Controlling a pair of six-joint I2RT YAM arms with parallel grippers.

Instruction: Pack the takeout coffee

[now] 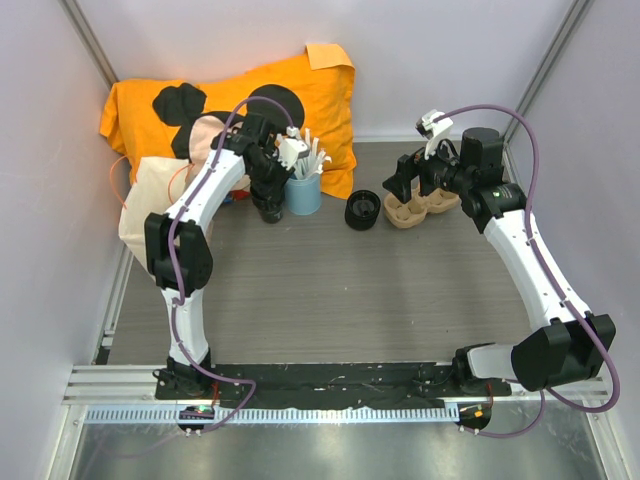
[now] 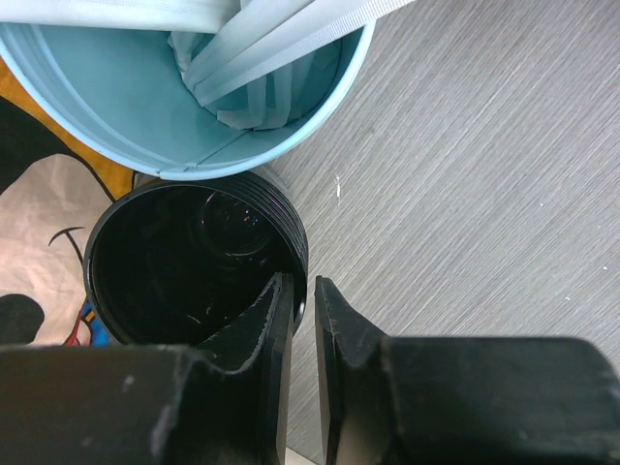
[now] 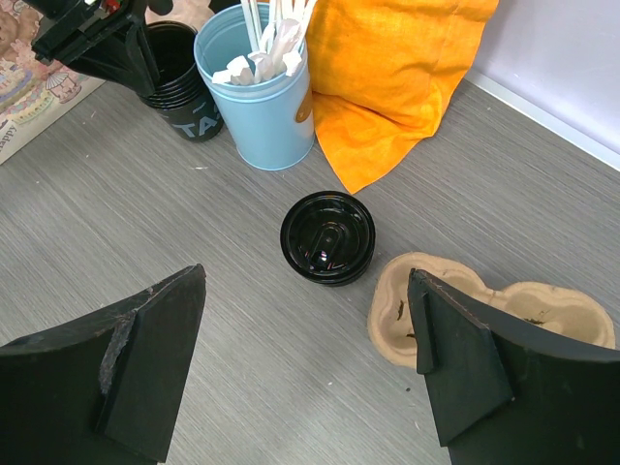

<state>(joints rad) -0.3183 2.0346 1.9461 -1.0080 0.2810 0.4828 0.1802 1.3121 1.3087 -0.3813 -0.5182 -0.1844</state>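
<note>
Lids: a short stack of loose black lids lies on the counter (image 3: 242, 320), near the blue cup (image 3: 262, 107) on its right and apart from it.
Carrier: a cardboard carrier (image 3: 387, 300) lies farther out from the blue cup on that same side, just beyond the lids. Its near well holds nothing.
Right hand: the right hand (image 3: 306, 273) is spread wide and holds nothing. It hangs above the lids' side of the blue cup, and the lids show between its fingers.
Left hand: the left hand (image 2: 302, 286) is at the blue cup's other side, on an open black cup (image 2: 174, 262) that stands against the blue cup. Its fingers are nearly together, one inside the rim and one outside. I cannot tell whether they pinch the wall.
Handling: I'd guess the lids are light and thin-walled, so they would give under a hard squeeze. The glossy lids look slippery.
Where to hold: I'd take a lid by the sides of its edge, and keep it level.
</note>
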